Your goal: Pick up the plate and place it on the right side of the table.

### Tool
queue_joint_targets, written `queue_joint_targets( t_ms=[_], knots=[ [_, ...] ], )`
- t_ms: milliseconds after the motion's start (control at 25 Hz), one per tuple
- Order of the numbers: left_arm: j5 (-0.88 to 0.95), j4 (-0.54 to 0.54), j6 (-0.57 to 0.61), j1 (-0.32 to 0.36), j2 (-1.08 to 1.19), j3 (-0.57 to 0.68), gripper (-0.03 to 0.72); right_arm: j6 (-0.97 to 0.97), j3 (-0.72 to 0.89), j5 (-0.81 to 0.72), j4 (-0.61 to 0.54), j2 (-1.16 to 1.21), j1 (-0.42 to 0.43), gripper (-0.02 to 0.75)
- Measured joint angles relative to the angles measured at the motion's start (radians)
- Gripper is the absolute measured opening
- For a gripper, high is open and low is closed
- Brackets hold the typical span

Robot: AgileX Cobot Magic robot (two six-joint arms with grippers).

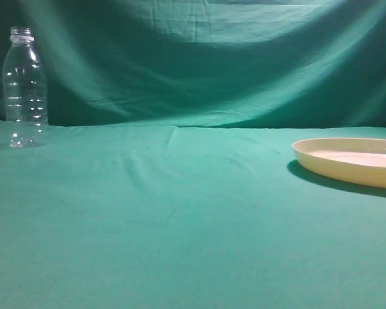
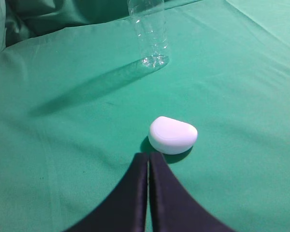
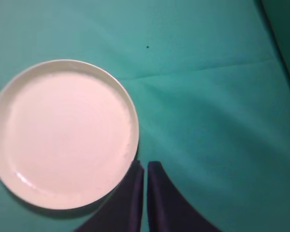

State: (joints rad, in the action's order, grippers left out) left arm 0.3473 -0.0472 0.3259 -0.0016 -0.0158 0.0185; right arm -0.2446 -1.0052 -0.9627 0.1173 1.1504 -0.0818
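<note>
- Closest to my left wrist camera is my own left pincer point(image 2: 148, 162), its two dark fingers pressed together with only a hairline seam between them, holding nothing.
- Just past those tips, at about 1 o'clock from them, a small white rounded case point(image 2: 172, 135) lies flat on the table point(image 2: 63, 169), near the tips but apart from them.
- Farther off at 12 o'clock stands a clear plastic bottle point(image 2: 150, 36), upright, its long shadow thrown toward 9 o'clock across the teal cloth.
- On my right wrist camera, my right pincer point(image 3: 145, 166) is likewise narrowed to a thin slit and grips nothing.
- At 10 o'clock from those tips lies the plate point(image 3: 64, 133), round and cream-coloured, flat on the cloth; its rim passes just beside my left-hand finger, and I cannot tell whether the two touch.
- From the exterior view the plate point(image 1: 350, 161) sits at the 3 o'clock edge of the table, partly cut off by the frame, while the bottle point(image 1: 24, 87) stands far across at 9 o'clock before the green backdrop curtain point(image 1: 212, 58).
</note>
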Motion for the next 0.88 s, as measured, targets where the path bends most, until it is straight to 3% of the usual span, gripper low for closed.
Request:
queue_joint_targets(
  t_ms=[120,520,880],
  knots=[
    [0.0,0.0,0.0,0.0,0.0,0.0,0.0,0.04,0.039,-0.002,-0.054,-0.165,0.0,0.0],
    [0.0,0.0,0.0,0.0,0.0,0.0,0.0,0.131,0.231,0.027,-0.069,-0.624,0.0,0.0],
    [0.0,0.0,0.0,0.0,0.0,0.0,0.0,0.135,0.251,0.013,-0.151,-0.89,0.0,0.0]
  ],
)
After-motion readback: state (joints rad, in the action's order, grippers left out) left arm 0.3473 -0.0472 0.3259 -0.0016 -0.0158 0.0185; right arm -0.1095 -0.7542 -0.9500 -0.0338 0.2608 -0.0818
